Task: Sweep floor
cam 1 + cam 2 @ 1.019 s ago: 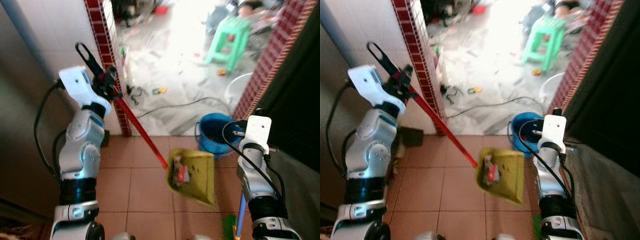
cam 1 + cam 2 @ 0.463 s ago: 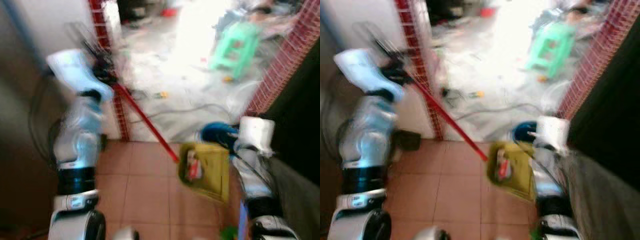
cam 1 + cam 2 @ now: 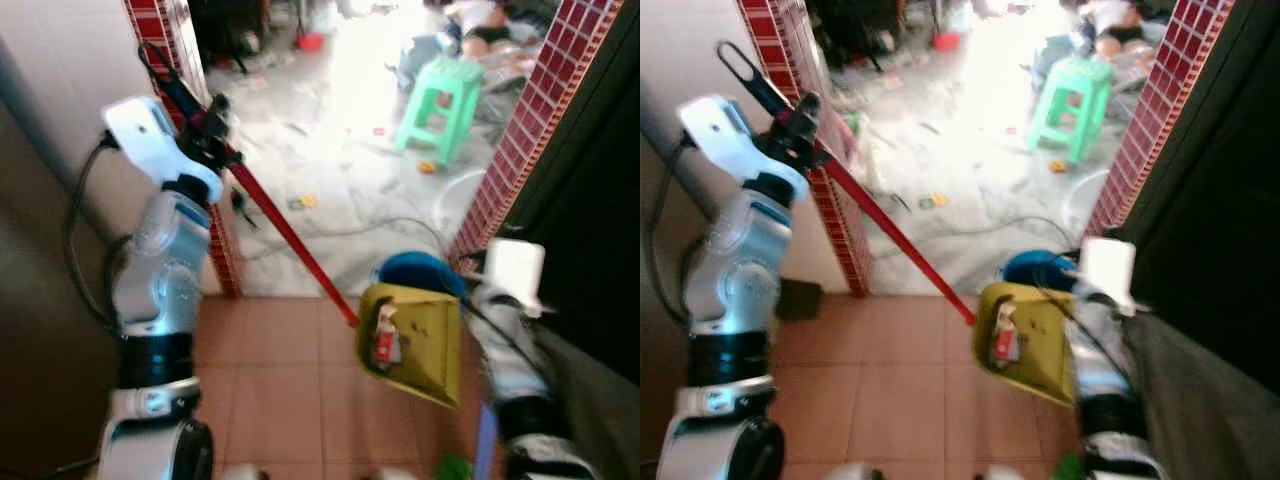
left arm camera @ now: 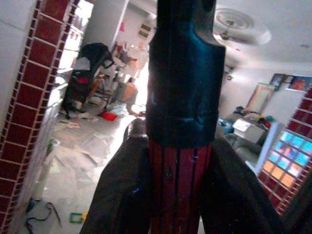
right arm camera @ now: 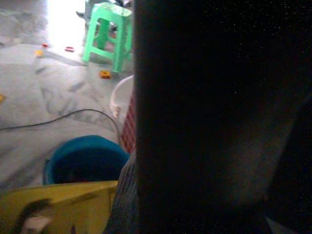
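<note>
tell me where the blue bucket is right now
In the left eye view the blue bucket sits on the floor at the doorway, right of centre, just behind the yellow dustpan and beside the red brick pillar.

Your left gripper (image 3: pixel 205 140) is raised at your left, beside the brick pillar (image 3: pixel 170 40), clamped around the dustpan handle (image 3: pixel 285 235). That handle slants down to your right, ending at the dustpan (image 3: pixel 415 340), which hangs above the tiled floor (image 3: pixel 280 380) ahead of you. A wrapper (image 3: pixel 383 335) lies in the dustpan. Just behind the dustpan sits the bucket (image 3: pixel 420 272), at the doorway. Your right arm (image 3: pixel 515 300) stands right of the dustpan, not touching it as far as the blur allows. Beyond the doorway, a cable (image 3: pixel 370 228) crosses the littered floor; the stool (image 3: pixel 440 100) stands farther back.
</note>
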`<state>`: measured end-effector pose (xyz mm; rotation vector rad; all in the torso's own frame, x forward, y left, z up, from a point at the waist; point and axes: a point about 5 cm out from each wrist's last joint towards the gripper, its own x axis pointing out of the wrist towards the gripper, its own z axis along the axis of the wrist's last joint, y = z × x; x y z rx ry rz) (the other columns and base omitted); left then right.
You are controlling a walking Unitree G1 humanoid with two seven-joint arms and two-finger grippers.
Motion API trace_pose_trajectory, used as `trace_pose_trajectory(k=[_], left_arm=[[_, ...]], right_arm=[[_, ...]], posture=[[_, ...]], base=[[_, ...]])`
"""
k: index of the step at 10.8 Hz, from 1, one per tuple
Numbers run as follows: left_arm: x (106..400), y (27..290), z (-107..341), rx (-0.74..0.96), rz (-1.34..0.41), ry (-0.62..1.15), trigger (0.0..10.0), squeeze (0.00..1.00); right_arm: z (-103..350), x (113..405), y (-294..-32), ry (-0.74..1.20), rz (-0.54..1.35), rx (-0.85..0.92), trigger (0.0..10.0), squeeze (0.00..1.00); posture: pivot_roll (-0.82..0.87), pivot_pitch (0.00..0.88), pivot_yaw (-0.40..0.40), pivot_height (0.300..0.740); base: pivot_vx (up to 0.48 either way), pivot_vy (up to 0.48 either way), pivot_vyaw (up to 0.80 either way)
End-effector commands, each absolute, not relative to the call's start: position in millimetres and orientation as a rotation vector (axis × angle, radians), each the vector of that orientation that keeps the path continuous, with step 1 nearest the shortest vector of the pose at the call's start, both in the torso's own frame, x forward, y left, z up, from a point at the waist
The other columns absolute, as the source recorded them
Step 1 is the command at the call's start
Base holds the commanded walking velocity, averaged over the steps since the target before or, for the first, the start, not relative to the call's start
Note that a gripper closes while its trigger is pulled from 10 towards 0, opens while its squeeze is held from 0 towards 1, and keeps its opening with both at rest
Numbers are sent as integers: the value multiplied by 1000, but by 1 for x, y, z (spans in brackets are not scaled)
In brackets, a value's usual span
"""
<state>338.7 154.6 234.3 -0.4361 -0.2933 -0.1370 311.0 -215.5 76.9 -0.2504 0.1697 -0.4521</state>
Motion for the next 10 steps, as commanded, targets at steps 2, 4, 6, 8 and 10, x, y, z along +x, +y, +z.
trace_pose_trajectory(k=[2,4,6,8,10], left_arm=[[339,155,253,-435,-138,-377,10000,0],[340,155,254,-431,-137,-379,10000,0],[341,157,255,-422,-127,-384,10000,0],[342,155,255,-416,-128,-385,10000,0],[342,152,253,-408,-129,-382,10000,0]], right_arm=[[90,315,-222,106,-469,-244,10000,0],[90,314,-221,107,-468,-244,10000,0],[89,314,-220,108,-465,-242,10000,0],[88,314,-219,110,-462,-241,10000,0],[88,314,-219,111,-459,-240,10000,0]], posture=[[-70,1,23,740],[-70,3,25,740],[-68,4,25,740],[-68,5,25,740],[-68,5,25,740]], base=[[480,0,0],[480,0,0],[480,0,0],[480,0,0],[480,0,0]])
